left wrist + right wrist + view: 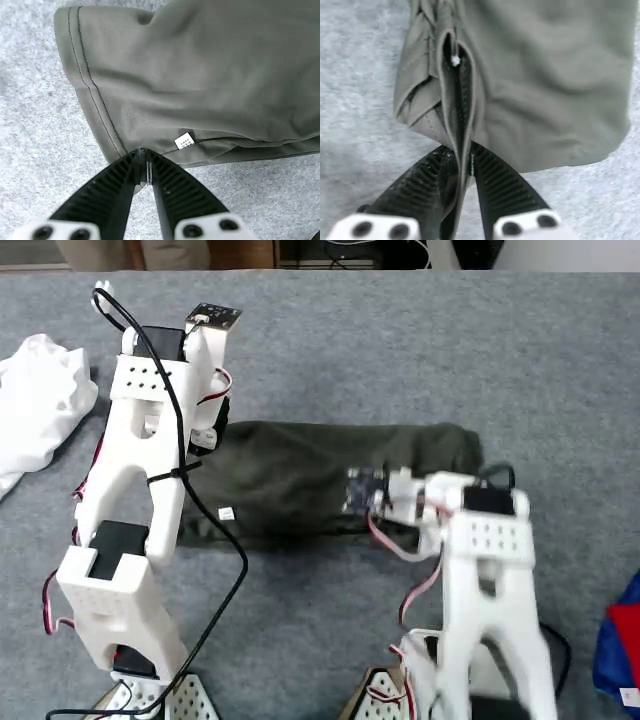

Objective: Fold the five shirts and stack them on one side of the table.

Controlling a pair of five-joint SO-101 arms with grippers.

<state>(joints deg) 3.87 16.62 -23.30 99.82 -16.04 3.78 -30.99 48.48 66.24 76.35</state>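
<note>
Left side of the grey table (400,350): the left gripper (142,152) has its fingers pressed together on a sliver of the olive shirt (330,480) at its hem corner. The right gripper (465,150) pinches a bunched fold. The shirt lies half-folded at mid-table. On lifting, the thin left bite could slip and skew the fold. A white shirt (40,400) waits far left.

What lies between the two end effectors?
The olive shirt stretches from the left end effector to the right end effector, each shut on its edge; the high view shows this.
</note>
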